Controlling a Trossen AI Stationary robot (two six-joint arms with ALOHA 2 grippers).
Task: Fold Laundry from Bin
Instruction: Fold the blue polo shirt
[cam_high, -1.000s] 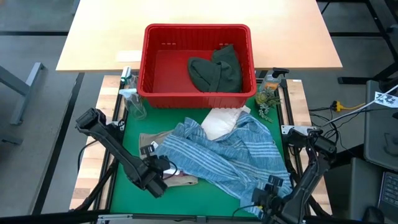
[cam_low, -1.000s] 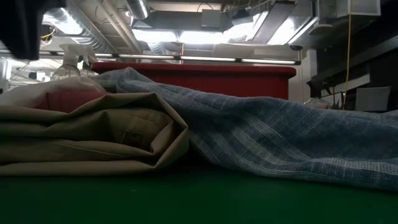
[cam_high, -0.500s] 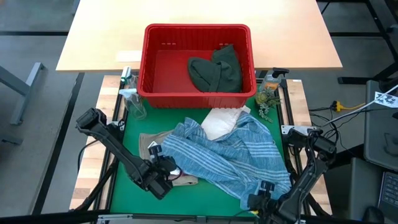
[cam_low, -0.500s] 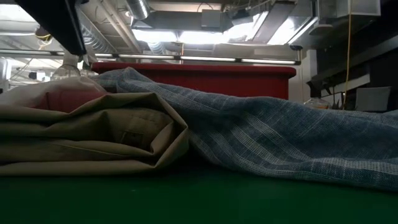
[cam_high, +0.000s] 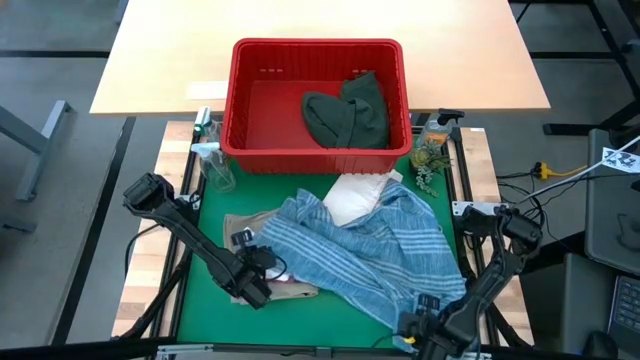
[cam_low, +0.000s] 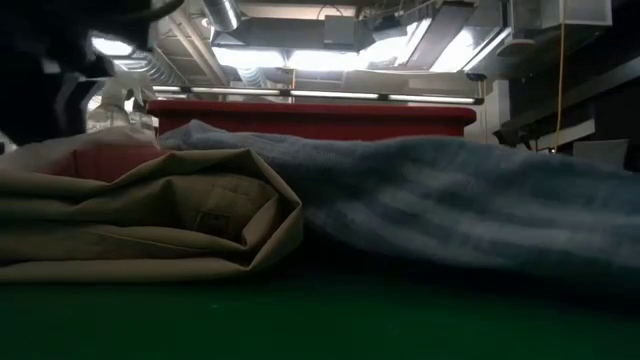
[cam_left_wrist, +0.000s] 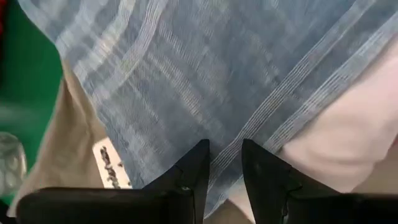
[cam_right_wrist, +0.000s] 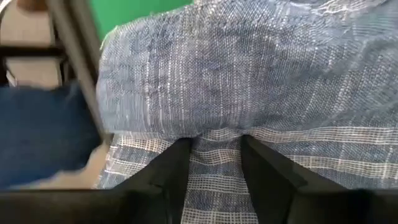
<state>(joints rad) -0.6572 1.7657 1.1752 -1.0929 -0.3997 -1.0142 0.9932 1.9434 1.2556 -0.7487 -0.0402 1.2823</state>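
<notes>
Grippers, 2, both at the blue-white striped shirt (cam_high: 360, 255) before the red bin (cam_high: 318, 150): left gripper (cam_left_wrist: 224, 163) pinching it, right gripper (cam_right_wrist: 214, 151) part open.

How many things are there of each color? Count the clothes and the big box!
Blue-and-white: 1, the striped shirt
Tan: 1, the tan garment
White: 1, the white cloth
Dark green: 1, the green garment inside the box
Red: 1, the bin
Total: 5

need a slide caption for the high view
Two grippers, left pinching and right part open, are at a blue striped shirt on the green mat, with a red bin behind.
</notes>
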